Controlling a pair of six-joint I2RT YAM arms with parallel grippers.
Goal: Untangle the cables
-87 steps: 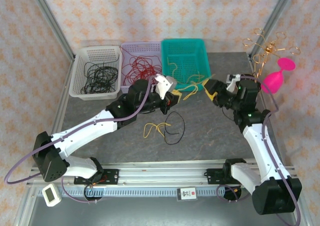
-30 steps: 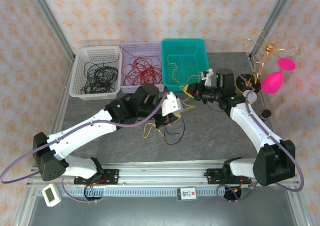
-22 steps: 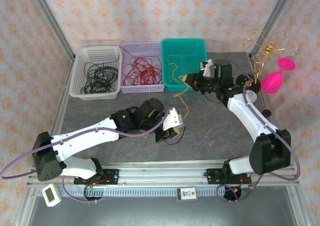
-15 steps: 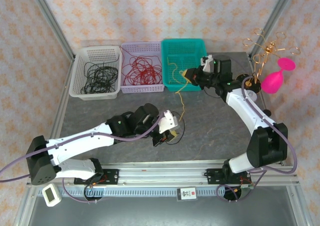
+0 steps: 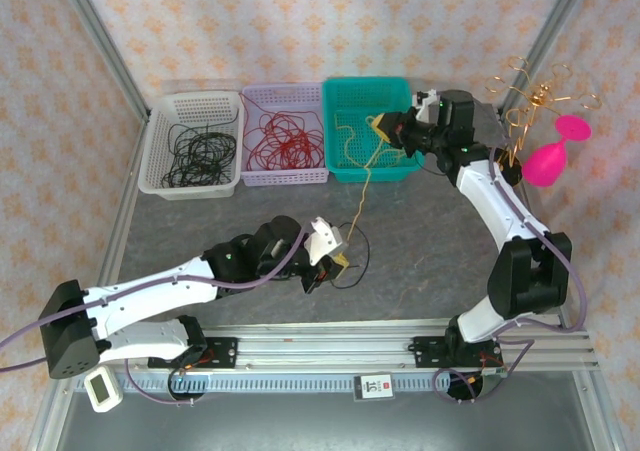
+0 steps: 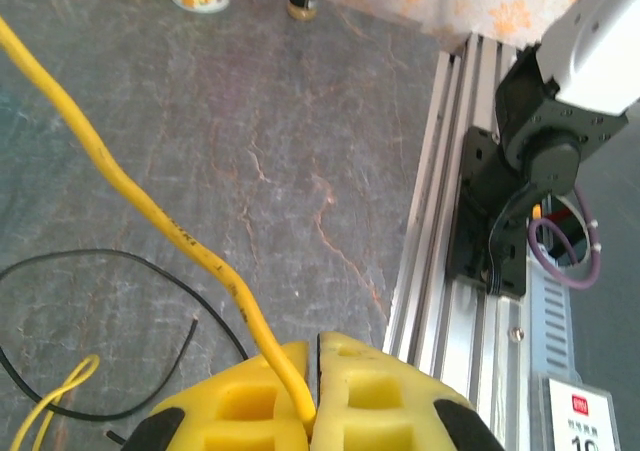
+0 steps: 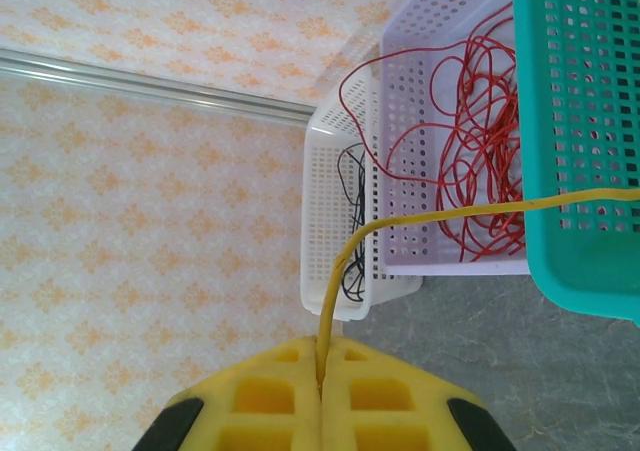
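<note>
A yellow cable [image 5: 362,191] runs taut between both grippers. My left gripper [image 5: 337,261] is well above the near middle of the table, shut on the cable's near end [image 6: 150,211]. My right gripper [image 5: 383,129] hangs over the teal basket [image 5: 365,83], shut on the far end [image 7: 430,214]. A black cable [image 5: 357,263] lies as a loose loop on the table beside the left gripper, also in the left wrist view as a black cable [image 6: 120,261]. A short yellow piece [image 6: 50,396] lies inside that loop.
At the back stand a white basket [image 5: 160,151] with black cables [image 5: 200,156], a lilac basket [image 5: 283,93] with red cables [image 5: 285,136], and the teal one with yellow cables [image 5: 350,141]. A gold wire stand [image 5: 530,96] and a pink goblet [image 5: 555,156] sit at the back right.
The right gripper has moved back over the teal basket and the left gripper has drawn toward the near edge, pulling the yellow cable straight between them.
</note>
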